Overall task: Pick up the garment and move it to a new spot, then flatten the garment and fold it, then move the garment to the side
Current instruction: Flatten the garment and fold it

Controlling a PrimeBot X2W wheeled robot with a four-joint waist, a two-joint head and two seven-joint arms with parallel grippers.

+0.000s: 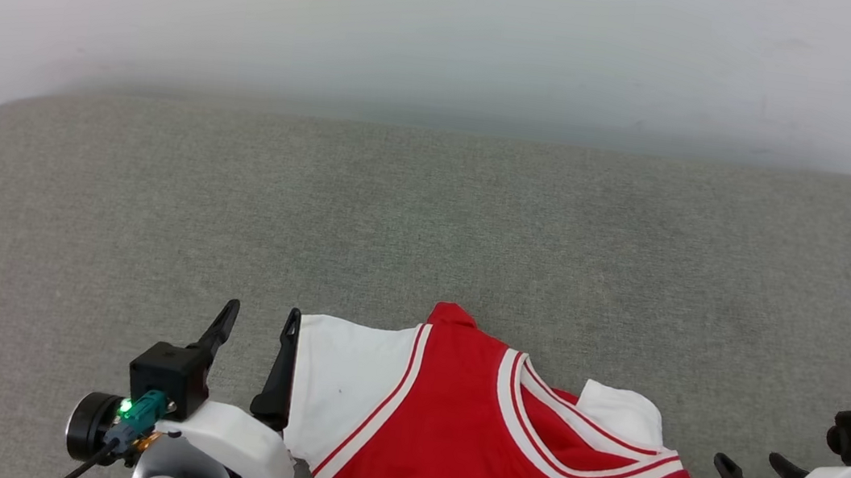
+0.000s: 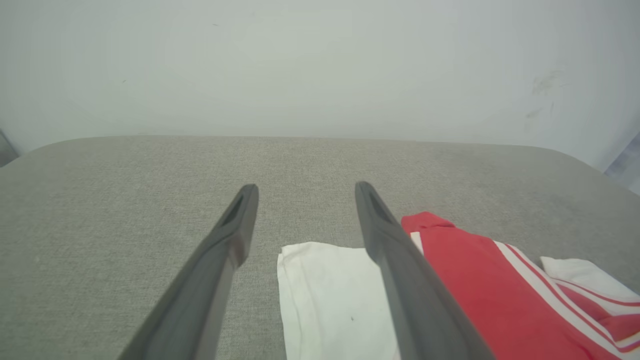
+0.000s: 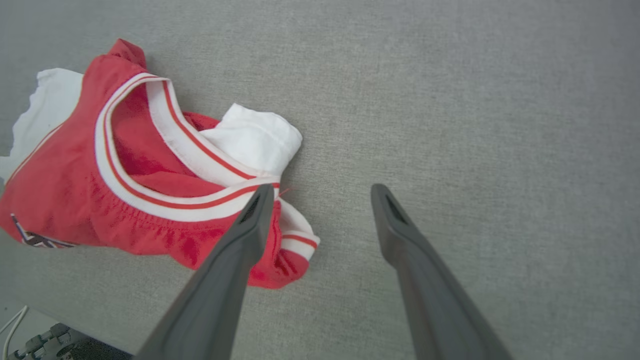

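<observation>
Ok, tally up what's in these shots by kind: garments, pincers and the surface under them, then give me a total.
Garments: 1, the red and white jersey, lying rumpled.
Pincers: 2, the left pincer and the right pincer, both open and holding nothing.
Surfaces: 1, the grey fabric surface under the jersey.
Total: 4
</observation>
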